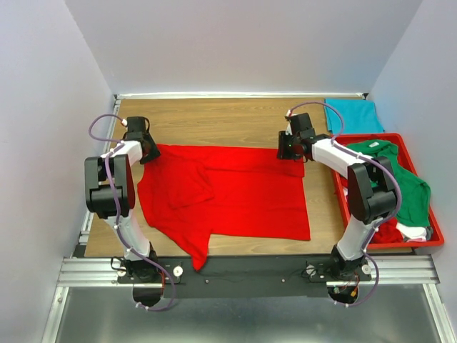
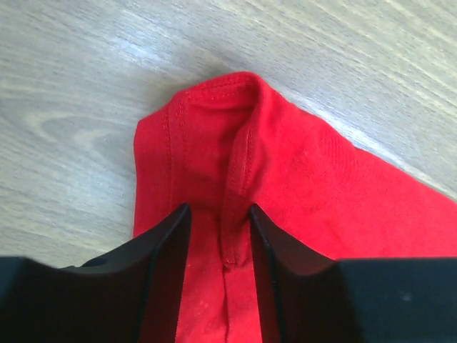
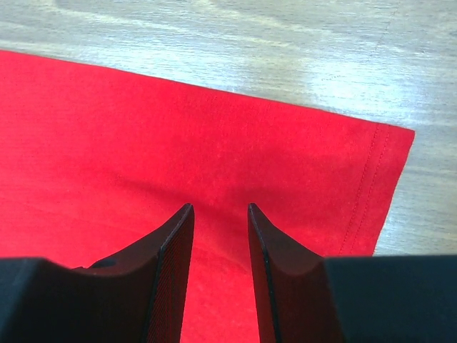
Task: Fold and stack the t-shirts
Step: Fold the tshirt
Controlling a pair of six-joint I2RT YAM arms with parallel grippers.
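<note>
Grip check: my left fingers (image 2: 168, 271) are closing on the far left hemmed corner of the bright red cotton short-sleeved t-shirt (image 1: 235, 196), my right fingers (image 3: 168, 279) partly open near its far right corner. I see it spread on the wooden table (image 1: 235, 118), with a teal cotton t-shirt (image 1: 353, 116) at the table's far right corner.

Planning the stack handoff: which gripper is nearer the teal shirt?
Right. The right gripper sits at the red shirt's far right corner, just left of the teal shirt. The left gripper is at the shirt's far left corner, across the table.
</note>
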